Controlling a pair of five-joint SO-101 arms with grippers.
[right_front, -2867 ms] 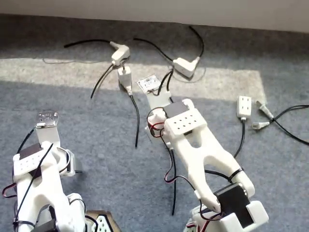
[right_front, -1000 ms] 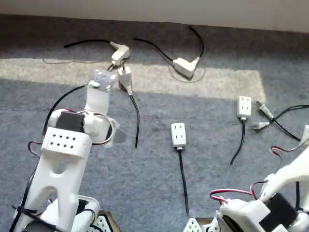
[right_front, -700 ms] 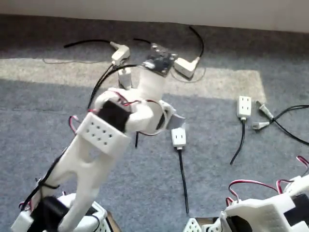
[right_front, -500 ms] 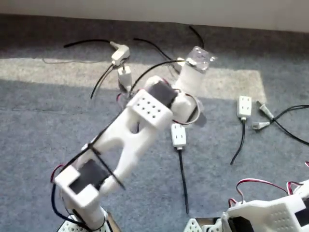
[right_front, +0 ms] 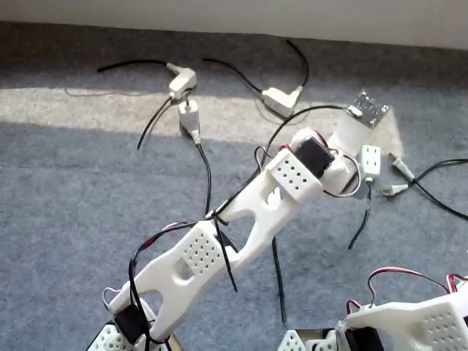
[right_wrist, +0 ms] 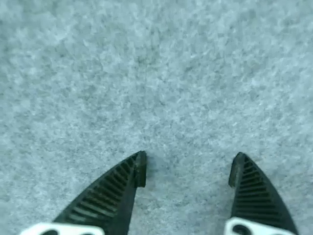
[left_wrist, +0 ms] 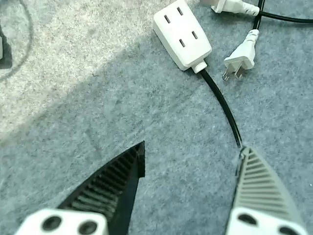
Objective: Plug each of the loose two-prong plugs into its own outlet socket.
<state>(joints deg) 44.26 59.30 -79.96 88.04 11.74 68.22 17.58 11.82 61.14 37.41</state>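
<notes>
The left gripper (left_wrist: 192, 149) is wide open and holds nothing. It hangs over the grey carpet (left_wrist: 73, 98). A black cord (left_wrist: 222, 105) runs along the carpet from the tip of 1 finger up to a white outlet (left_wrist: 182, 34). The outlet lies flat a little way past the open fingers. It has 2 sockets on top, and both have nothing in them.

Just beside the outlet lies a loose plug (left_wrist: 239, 59). It is white, and its 2 prongs are bare. It is near the cord but not in a socket. A second plug (left_wrist: 230, 6) lies a bit farther off, also out of the outlet.

From above, the left arm (right_front: 248, 212) stretches slantwise across the carpet, and its far end sits right by that outlet.

The right gripper (right_wrist: 190, 155) is open too, with only carpet between its fingers. The right arm (right_front: 409, 325) stays low at the near right corner.

Far across the carpet, in a patch of sun, lies another outlet (right_front: 189, 115) with a bent white plug (right_front: 181, 77) close to its end. I cannot tell if that plug is pushed in.
</notes>
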